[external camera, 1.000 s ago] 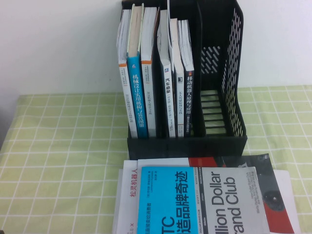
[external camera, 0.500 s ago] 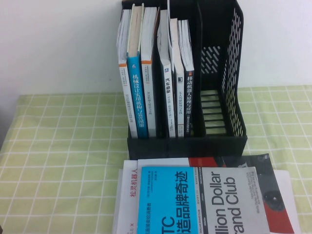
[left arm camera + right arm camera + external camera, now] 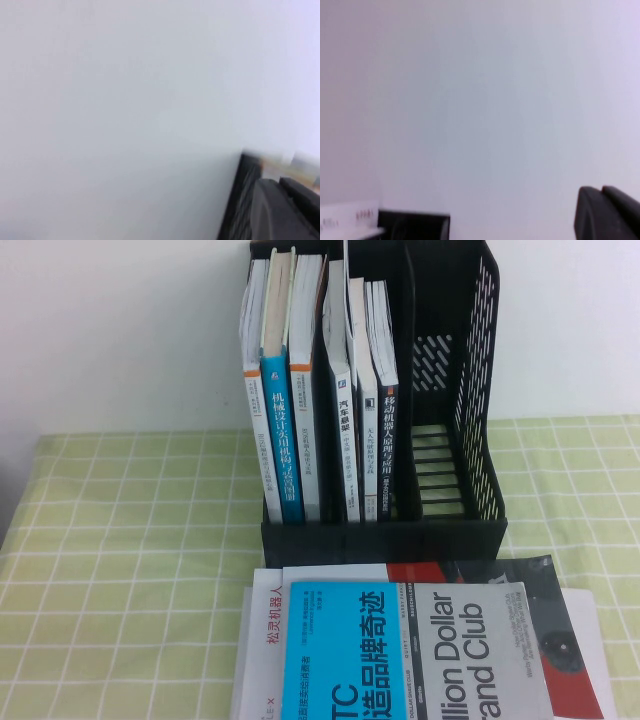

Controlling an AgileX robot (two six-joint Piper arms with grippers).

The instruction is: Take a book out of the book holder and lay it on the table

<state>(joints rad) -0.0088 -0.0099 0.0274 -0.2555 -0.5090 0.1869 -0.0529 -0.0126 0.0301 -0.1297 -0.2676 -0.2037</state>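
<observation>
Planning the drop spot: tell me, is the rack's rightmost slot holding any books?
No: the rack's rightmost slot is bare, while books fill the other two.

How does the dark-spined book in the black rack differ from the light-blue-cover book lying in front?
The dark-spined book stands upright in the black rack's middle slot; the light-blue-cover book lies flat atop other books on the checked table. One shows its spine, the other its cover. Both carry Chinese titles. Neither gripper appears in the high view.

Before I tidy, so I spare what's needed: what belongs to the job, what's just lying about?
Job: dark-spined book, book holder, table, left gripper, right gripper, both facing the wall.
Lying about: flat books before the holder, blue-spined book.
</observation>
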